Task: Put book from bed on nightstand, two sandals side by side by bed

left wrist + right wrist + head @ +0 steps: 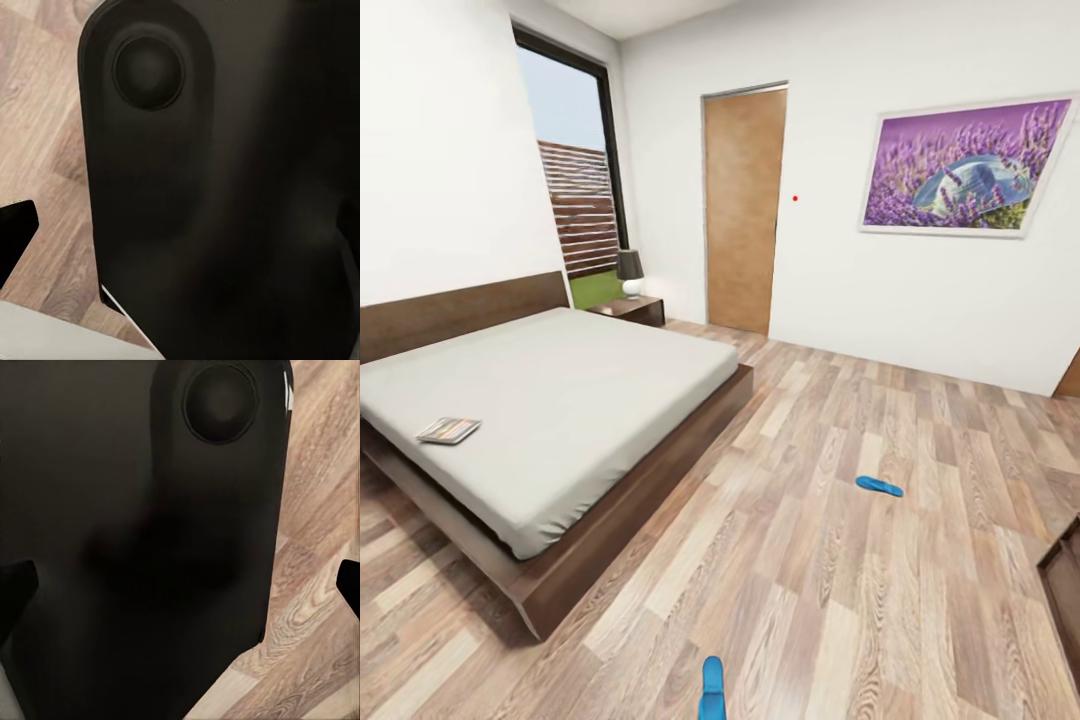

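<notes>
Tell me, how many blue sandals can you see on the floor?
2. One sandal lies on the wood floor out in the open room, well away from the bed. The other sandal lies nearer the camera, partly cut off by the picture's bottom edge.

Large low bed [560,400], plain light-grey mattress on dark brown wooden frame with matching headboard, fills left side of bedroom. Thin small paperback book [449,430], grey-and-dark cover with orange band, lies flat on mattress near bed's near-left edge. Low dark reddish-brown wooden nightstand [632,309] stands at far side of headboard, under tall window. Bright blue flat sandal [879,486] lies on light wood-plank floor, well apart from bed. Second blue sandal [712,690] lies on floor at lower frame edge, partly cropped, well apart from first.
</notes>
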You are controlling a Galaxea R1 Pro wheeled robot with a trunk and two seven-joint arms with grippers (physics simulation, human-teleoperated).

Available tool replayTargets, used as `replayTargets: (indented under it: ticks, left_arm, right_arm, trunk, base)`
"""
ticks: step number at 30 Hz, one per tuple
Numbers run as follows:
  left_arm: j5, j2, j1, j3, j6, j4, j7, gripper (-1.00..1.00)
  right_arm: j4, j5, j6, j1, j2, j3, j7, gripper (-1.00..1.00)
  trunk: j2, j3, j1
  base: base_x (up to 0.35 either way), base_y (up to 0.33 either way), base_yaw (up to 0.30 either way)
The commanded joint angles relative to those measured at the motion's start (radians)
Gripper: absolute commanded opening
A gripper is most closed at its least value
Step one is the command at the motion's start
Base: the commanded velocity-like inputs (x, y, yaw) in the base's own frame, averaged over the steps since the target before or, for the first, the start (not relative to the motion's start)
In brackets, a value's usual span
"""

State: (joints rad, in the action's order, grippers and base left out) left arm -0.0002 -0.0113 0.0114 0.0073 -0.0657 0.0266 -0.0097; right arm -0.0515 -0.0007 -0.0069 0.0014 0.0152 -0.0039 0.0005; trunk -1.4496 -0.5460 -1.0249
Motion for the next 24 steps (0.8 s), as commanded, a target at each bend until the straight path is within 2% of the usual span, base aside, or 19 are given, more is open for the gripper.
replayTargets:
  ticks: [1,9,17,24]
  left_arm:
    - [0.000,0.000,0.001,0.001,-0.004,-0.001,-0.001,1.00]
    - [-0.002,0.000,0.000,-0.001,-0.009,-0.001,0.000,1.00]
    - [-0.001,0.003,0.000,0.000,-0.012,-0.001,0.000,1.00]
    - [-0.002,0.002,0.000,0.000,-0.012,-0.001,0.001,1.00]
  right_arm:
    - [-0.001,0.000,-0.001,0.000,0.000,-0.001,0.000,1.00]
    - [-0.002,-0.001,-0.001,0.000,0.003,0.000,0.001,1.00]
    - [-0.002,-0.001,-0.001,0.000,0.001,0.000,0.001,1.00]
    - [-0.002,-0.001,-0.001,0.000,0.001,0.000,0.001,1.00]
  trunk:
    - [0.000,-0.001,0.000]
    - [0.000,-0.001,0.000]
    - [0.000,-0.001,0.000]
    - [0.000,-0.001,0.000]
  base:
    - [0.107,0.000,0.278]
    - [0.188,0.000,0.167]
    - [0.065,0.001,0.030]
    - [0.172,0.038,0.004]
